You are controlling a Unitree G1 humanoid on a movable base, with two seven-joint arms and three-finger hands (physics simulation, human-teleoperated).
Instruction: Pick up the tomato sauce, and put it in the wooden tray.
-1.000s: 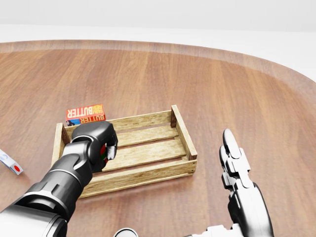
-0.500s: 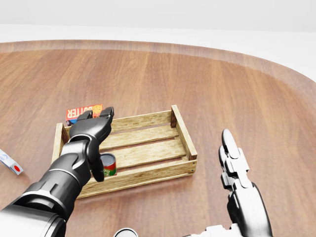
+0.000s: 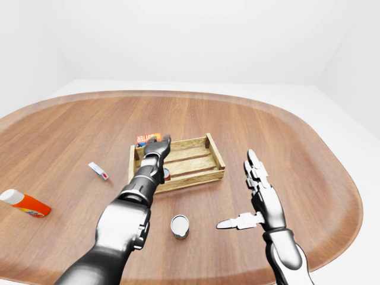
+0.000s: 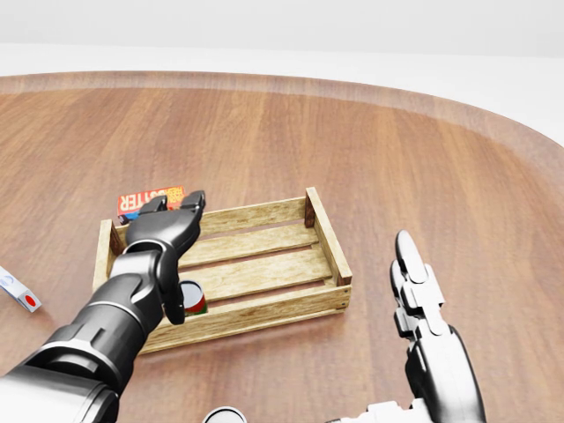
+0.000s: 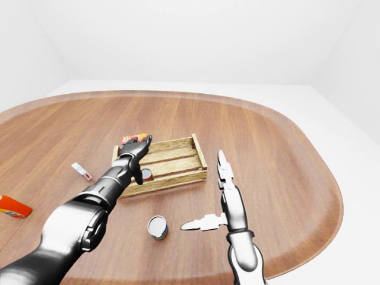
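Left hand: the left hand (image 4: 167,225) hung over the left end of the wooden tray (image 4: 324,231), fingers spread wide, holding nothing
Tomato sauce: the tomato sauce (image 4: 192,297), a small red-and-green can, sat inside the tray just under and to the lower right of that hand's palm, top facing up, apart from the fingers as far as the head view showed
Seating: the can seemed to rest on the slats near the tray's lower wall; the forearm hid its left side, so full contact with the floor could not be confirmed
Right hand: the right hand (image 4: 416,291) stood well to the right of the tray, fingers extended flat, empty
Neighbours: the butter box (image 4: 146,200) lay just past the left hand's fingertips, outside the tray's upper left corner; a second can (image 5: 157,227) stood on the table (image 4: 370,141) below the tray, between the two arms
Task status: placement judged essentially done
Risk 1: the thumb hung close beside the can; a withdrawal straight toward the robot could clip it and roll it along the slats
Risk 2: a low retreat could drag the forearm on the tray's lower wall and shift the tray
Risk 3: any reach forward could nudge the butter box
Caution: lifting clear upward first looked safest
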